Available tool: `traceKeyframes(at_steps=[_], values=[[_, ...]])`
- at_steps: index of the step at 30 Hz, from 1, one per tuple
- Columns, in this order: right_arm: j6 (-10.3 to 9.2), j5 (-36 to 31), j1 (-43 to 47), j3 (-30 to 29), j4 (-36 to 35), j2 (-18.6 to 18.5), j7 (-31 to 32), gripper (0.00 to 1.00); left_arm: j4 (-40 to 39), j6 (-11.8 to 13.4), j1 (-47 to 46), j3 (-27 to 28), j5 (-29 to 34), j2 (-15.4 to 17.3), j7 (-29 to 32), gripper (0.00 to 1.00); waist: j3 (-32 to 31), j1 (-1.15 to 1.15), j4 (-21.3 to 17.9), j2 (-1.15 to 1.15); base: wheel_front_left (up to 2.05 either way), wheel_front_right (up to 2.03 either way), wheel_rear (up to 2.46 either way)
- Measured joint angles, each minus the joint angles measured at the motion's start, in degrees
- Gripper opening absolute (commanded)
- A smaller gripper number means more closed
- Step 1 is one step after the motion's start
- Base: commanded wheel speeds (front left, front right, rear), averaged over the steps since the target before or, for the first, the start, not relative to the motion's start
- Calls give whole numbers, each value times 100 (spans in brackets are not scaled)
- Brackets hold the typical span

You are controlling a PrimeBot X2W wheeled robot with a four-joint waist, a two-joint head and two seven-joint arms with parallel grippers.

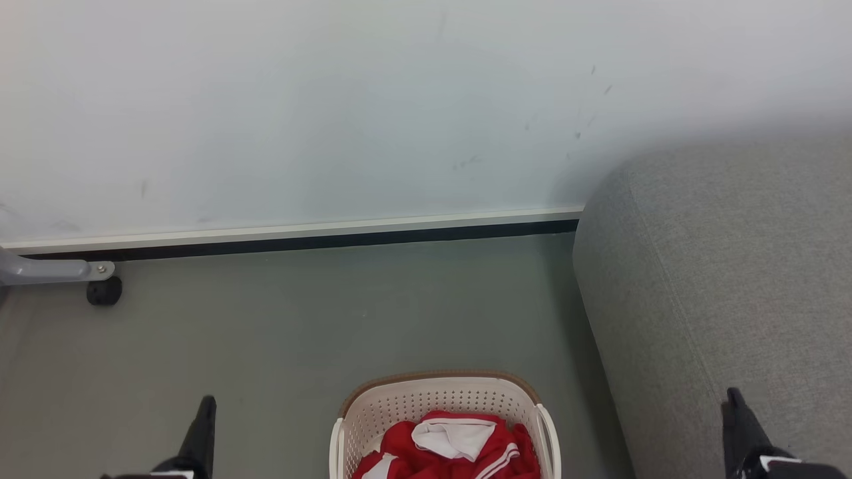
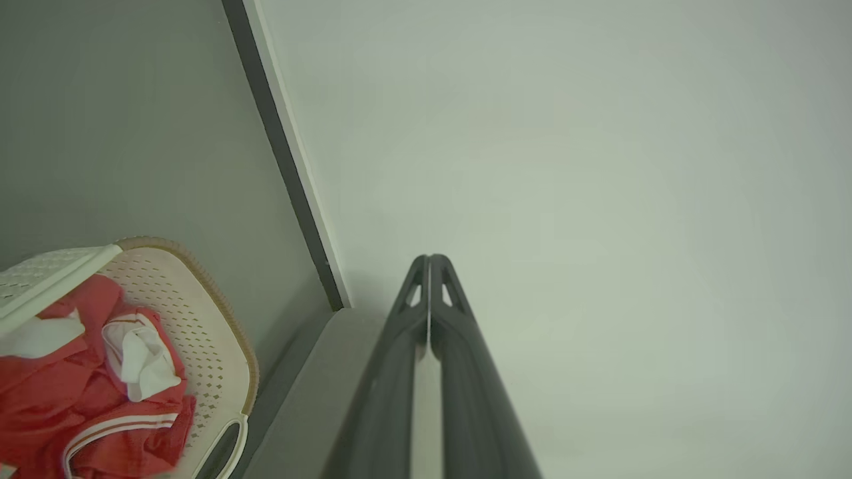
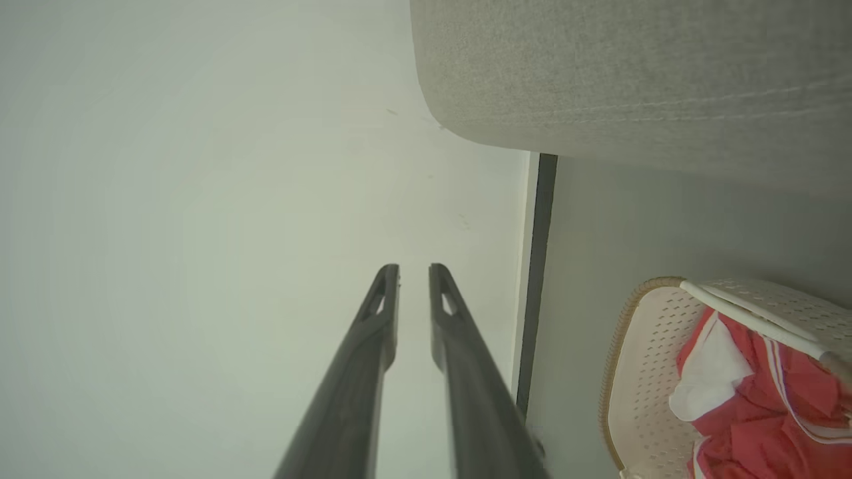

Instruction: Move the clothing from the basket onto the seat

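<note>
Now, a descent from above is judged best, jaws widened first, a raised fold taken. Counted: one grey seat (image 1: 732,266) at right; one basket (image 1: 439,378) on the floor (image 1: 299,319) just beside it; the clothing (image 1: 452,446) heaped inside it, one red-and-white pile, garments not countable; two grippers, nothing pinched: left gripper (image 2: 429,259) jaws pressed together, right gripper (image 3: 414,269) jaws slightly parted.

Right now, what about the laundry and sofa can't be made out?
Laundry basket: near end cut off by the head view's bottom edge.
Red clothing: crumpled heap; garment count and lower layers hidden by top folds.
Sofa seat: runs past the head view's right edge; full extent unseen.
</note>
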Motion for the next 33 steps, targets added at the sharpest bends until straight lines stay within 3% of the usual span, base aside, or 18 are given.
traceKeyframes(at_steps=[14, 20, 33], values=[[-24, -110, 94, 213, 47, 35, -213, 100, -3, 22, 107, -166, 181, -16, -214, 100, -61, 0, -10, 0, 0, 0, 0], [-63, -470, 95, 272, -29, 32, -331, 100, -116, 112, 108, -182, 427, -15, -320, 100, -96, 0, -19, 0, 0, 0, 0], [-286, -1579, 93, 654, -209, -77, -567, 100, -424, 356, 108, -370, 1696, 16, -568, 100, -157, 0, -50, 0, 0, 0, 0]])
